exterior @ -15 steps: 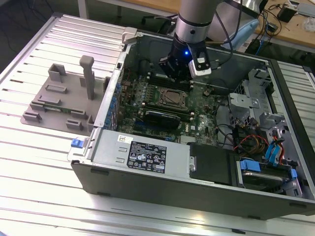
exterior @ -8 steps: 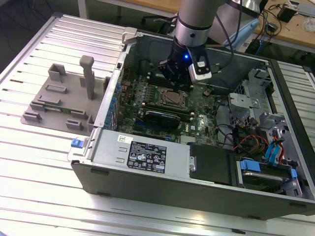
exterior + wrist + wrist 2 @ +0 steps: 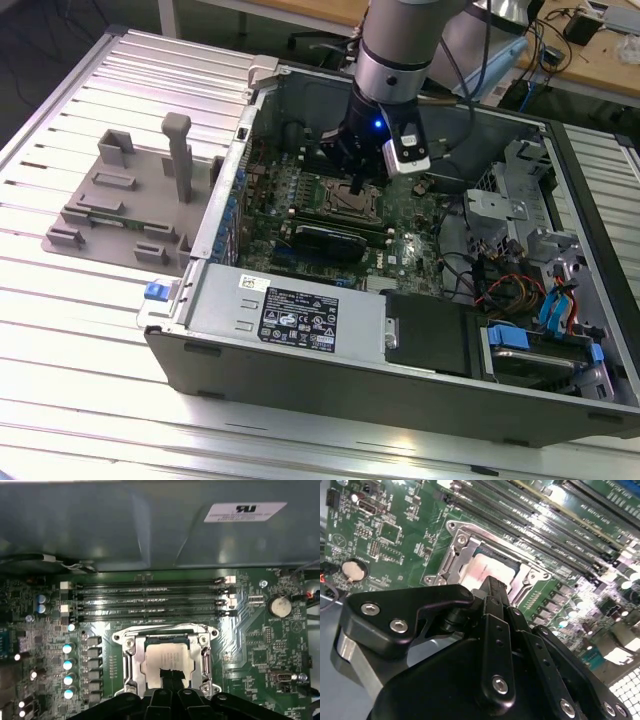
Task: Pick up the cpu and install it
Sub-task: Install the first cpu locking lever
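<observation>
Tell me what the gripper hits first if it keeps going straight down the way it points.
Most likely the cpu lying in the socket frame: the gripper points straight at its silver top. How much gap remains, if any, is unclear.

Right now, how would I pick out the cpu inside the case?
On the green motherboard, below the four long memory slots, sits a square metal socket frame. The cpu lies within it: a flat, shiny silver square, unlike the dark parts around it.

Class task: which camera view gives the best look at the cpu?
The first wrist view: the cpu faces the camera inside the socket frame. The second wrist view shows it aslant, partly behind the claw. In the exterior view the arm largely hides it.
</observation>
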### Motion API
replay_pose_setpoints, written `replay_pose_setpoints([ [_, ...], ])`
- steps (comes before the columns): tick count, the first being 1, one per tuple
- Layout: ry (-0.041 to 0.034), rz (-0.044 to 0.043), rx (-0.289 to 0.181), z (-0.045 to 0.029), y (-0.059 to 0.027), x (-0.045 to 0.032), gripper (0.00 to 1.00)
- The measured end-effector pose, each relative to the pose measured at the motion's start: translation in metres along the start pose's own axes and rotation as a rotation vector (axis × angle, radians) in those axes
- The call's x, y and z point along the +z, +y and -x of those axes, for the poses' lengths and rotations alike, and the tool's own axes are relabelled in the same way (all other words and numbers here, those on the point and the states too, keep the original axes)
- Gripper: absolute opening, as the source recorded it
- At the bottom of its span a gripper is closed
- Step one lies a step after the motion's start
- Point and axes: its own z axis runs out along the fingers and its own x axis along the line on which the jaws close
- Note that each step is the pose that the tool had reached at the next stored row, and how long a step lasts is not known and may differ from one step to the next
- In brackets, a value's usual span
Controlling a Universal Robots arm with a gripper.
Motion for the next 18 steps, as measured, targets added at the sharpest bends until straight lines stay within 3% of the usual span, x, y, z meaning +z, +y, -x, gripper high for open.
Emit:
replay_pose_setpoints([
  [1, 0.0080, -0.0057, 0.000, 0.0000, -0.0003, -0.0001, 0.11],
  [3, 0.0163, -0.0113, 0.000, -0.0001, -0.0004, -0.0001, 0.11],
  [10, 0.0168, -0.0111, -0.007, 0.0011, -0.0004, 0.0000, 0.11],
  [18, 0.0182, -0.0094, -0.061, 0.0057, -0.0004, 0.0001, 0.11],
])
